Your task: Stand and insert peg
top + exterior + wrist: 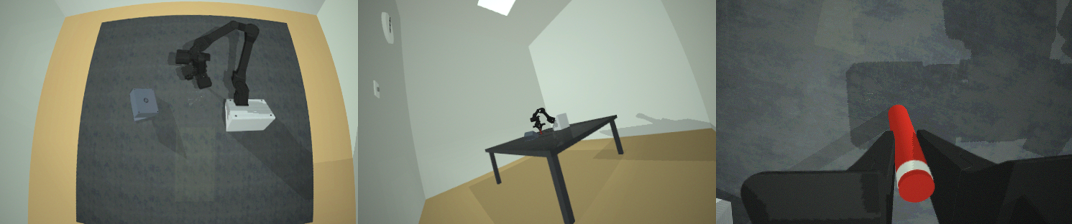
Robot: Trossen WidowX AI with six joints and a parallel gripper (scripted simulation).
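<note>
The red peg [540,132] [906,145] is upright or nearly so, its white-banded end up towards the wrist camera and its plain end down at the table. Whether the plain end touches the table is too small to tell. My gripper [904,138] points down and is shut on the peg, one finger on each side below the band. In the top view the gripper [195,75] hides the peg. The blue-grey sloped panel [141,108] [530,134] stands left of the gripper in the top view, with an empty round hole [146,100] in its face.
The white box [248,124] [562,121] at the arm's base stands to the right in the top view. The arm [246,54] bends around the top of that view. The dark table [118,179] [520,148] carries them all, and a faint lighter rectangle [195,172] shows on its top.
</note>
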